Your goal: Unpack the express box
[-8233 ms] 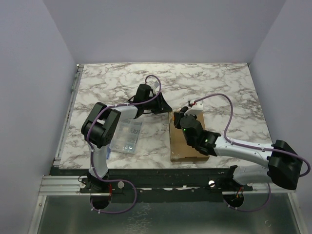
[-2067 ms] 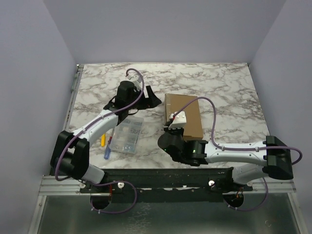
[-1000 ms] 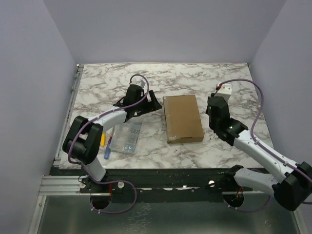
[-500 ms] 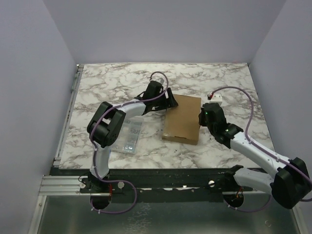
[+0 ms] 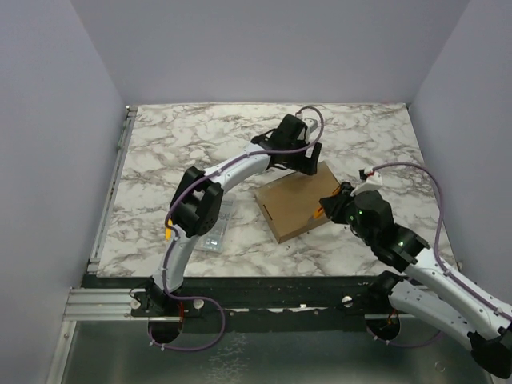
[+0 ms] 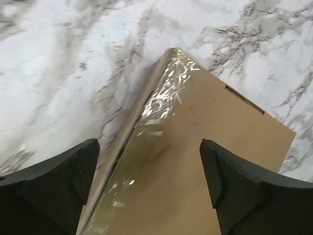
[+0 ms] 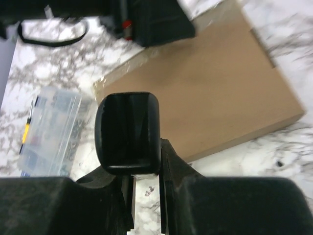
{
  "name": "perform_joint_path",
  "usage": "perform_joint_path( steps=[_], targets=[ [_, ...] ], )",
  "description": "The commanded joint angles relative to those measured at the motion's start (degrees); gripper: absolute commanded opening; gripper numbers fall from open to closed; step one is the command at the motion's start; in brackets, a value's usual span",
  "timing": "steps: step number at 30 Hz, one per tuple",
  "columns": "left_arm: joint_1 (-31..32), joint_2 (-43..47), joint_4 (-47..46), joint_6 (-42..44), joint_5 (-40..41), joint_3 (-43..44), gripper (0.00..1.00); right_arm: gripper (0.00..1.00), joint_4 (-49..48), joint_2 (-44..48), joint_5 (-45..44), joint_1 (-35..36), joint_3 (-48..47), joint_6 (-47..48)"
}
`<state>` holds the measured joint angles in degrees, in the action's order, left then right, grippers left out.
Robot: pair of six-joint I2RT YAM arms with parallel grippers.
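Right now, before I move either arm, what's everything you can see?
express box: one, brown, mid-table, skewed, lid closed, clear tape along one edge
organizer case: one, clear, left of the box, partly under the left arm
pen: one, yellow, just left of the case
table: one, white-grey marble
left gripper: open, over the box's far taped corner
right gripper: shut, by the box's right edge
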<state>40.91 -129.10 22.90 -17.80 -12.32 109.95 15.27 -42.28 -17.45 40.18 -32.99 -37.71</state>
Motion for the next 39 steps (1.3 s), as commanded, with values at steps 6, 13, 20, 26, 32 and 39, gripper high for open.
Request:
perform_joint_path(
  steps=[6,13,20,26,32,39],
  targets=[
    [-4.4,26.2,8.1,-4.2,16.8,-17.1,0.93,0.0,9.8,-3.3,-26.8,-0.9,-13.3,13.4],
    [-4.1,42.9,-4.8,-20.7,9.3,-46.6,0.87,0.0,2.7,-23.3,-25.8,-15.2,-23.0,27.1],
    [-0.3,46.3,-16.3,-29.5,7.7,-60.2,0.87,0.0,12.0,-44.5,-13.0,-23.7,-35.8,35.5],
    [0.2,40.1,-18.1,-28.9,9.5,-58.1,0.88,0.0,22.0,-53.7,-1.5,-25.9,-42.9,36.9],
    [-0.9,32.1,-17.8,-26.1,8.3,-50.4,0.91,0.0,24.2,-55.7,8.0,-25.9,-41.8,33.7],
    [-2.5,19.6,-12.3,-18.2,8.4,-33.9,0.93,0.0,19.6,-45.9,20.0,-25.3,-31.1,26.9]
  ],
)
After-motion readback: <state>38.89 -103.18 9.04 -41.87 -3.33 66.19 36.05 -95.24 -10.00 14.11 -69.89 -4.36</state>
